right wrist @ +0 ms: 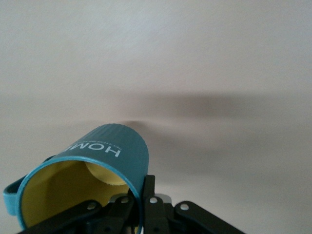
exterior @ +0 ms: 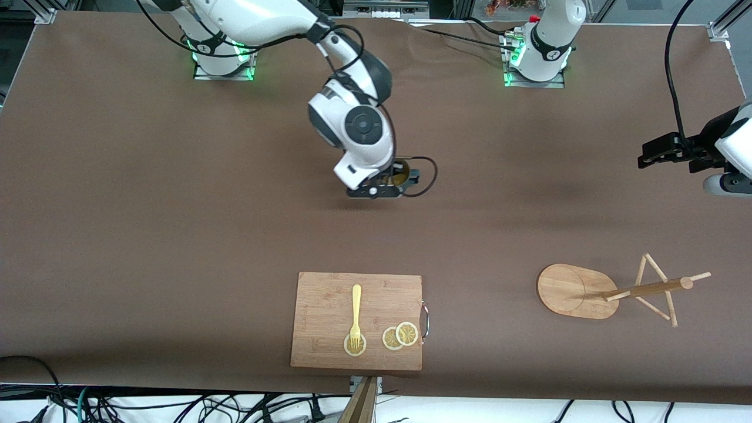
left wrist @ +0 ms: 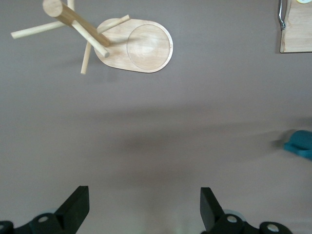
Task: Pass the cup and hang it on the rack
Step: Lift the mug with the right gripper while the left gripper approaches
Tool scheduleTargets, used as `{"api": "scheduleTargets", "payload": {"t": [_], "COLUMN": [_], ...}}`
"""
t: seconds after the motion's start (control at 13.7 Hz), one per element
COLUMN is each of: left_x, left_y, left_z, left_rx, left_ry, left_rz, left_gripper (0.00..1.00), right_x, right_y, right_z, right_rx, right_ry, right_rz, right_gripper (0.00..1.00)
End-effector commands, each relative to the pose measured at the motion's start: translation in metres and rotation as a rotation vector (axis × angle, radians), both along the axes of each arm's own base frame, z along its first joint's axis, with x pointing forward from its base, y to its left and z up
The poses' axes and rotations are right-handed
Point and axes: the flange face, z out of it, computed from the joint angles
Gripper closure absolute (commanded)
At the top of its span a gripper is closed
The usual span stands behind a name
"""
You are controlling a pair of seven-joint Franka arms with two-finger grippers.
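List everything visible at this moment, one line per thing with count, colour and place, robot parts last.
cup: one, teal with a yellow inside, held in the right gripper over the middle of the table.
rack: one, light bamboo, toward the left arm's end of the table, nearer the front camera than the cup.
cutting board: one, light wood, mid-table near the front camera's edge.
fork: one, yellow, on the cutting board, tines on a lemon slice.
lemon slices: three, yellow, on the cutting board.
table: one, brown.
right gripper: one, black, shut on the cup's rim.
left gripper: one, black, open, waiting above the left arm's end of the table.
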Motion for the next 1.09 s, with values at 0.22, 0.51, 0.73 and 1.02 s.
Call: {"api": "scheduleTargets", "payload": {"t": [0.22,0.51,0.73,1.02], "left_x": [0.002,-0.001,-0.005,-0.029], "left_y": [-0.035,-0.046,-0.069,-0.129], "left_z": [-0.011,-0.029,-0.052,-0.087], "left_rx": [0.005,-0.018,-0.057,-0.116], "left_ry": [0.045,0.125,0.169,0.195], "left_rz": [-0.064,-0.161,-0.285,-0.501], "left_gripper": [0.0,0.0,0.0,0.0], "right_x": [-0.055,-0.069,-0.074,-0.07], "right_y": [0.069,0.084,0.087,0.085], "right_z": [-0.023,-0.039,-0.039,-0.033], "right_rx": [-0.044,-0.022,-0.023,-0.024], "right_ry": [-0.071,-0.102,-0.108,-0.114], "right_rz": [-0.018,-0.05,-0.041,-0.044], "right_gripper": [1.0,1.0,0.97,0.64]}}
